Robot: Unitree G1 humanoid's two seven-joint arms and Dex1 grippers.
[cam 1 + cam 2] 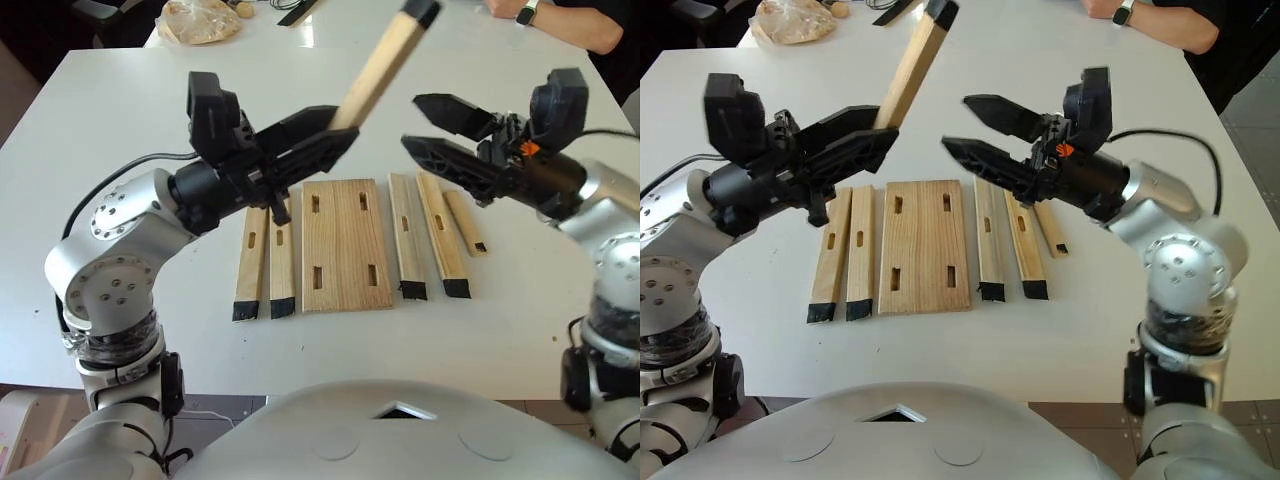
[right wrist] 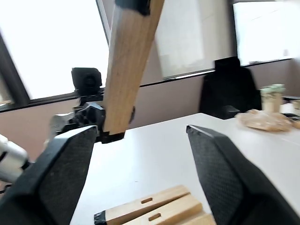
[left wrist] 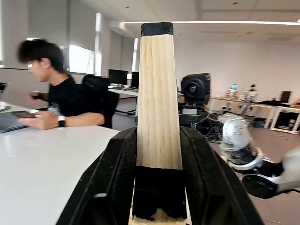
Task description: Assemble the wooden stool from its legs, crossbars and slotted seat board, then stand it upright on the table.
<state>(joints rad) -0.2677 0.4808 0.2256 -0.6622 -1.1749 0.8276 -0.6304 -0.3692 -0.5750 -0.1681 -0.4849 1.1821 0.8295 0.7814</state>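
Stool crossbar aloft in L gripper

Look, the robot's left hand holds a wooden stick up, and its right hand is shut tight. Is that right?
Not quite. The left gripper does hold the wooden stick up, but the right gripper is open and empty. The right eye view shows this.

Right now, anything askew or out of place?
Nothing stands out. The seat board and loose pieces lie in a tidy row; one crossbar is held tilted in the left pincer, right pincer open.
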